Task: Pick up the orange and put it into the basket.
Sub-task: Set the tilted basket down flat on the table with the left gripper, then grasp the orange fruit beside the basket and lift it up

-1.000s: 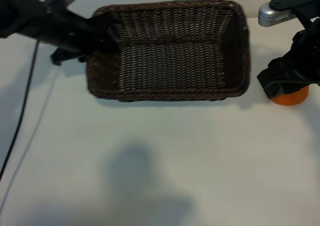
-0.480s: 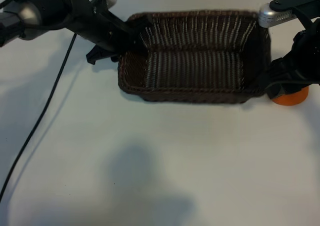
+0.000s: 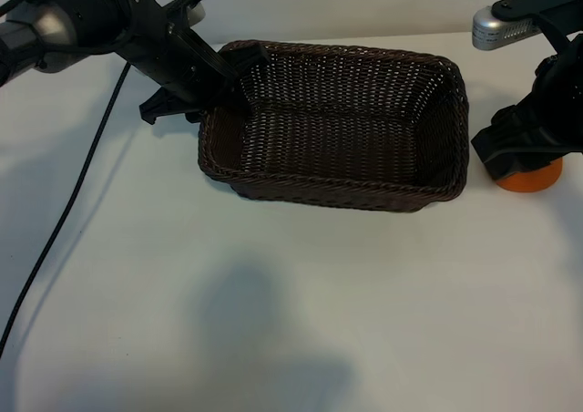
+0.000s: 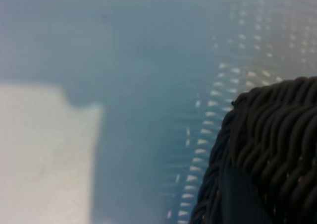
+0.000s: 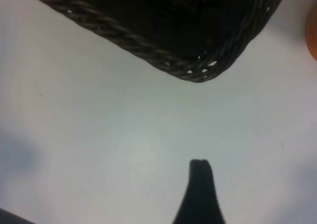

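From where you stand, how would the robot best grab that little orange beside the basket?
Probably from straight above, the jaws closing across its round middle. The orange sits on the table just outside the basket, under the right gripper, so sideways room looks tight.

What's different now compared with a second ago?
The left gripper, clamped on the basket at its rim corner, has carried it rightward over the table toward the orange and lowered it, turning it slightly. The right gripper has stayed over the orange, which has not moved.
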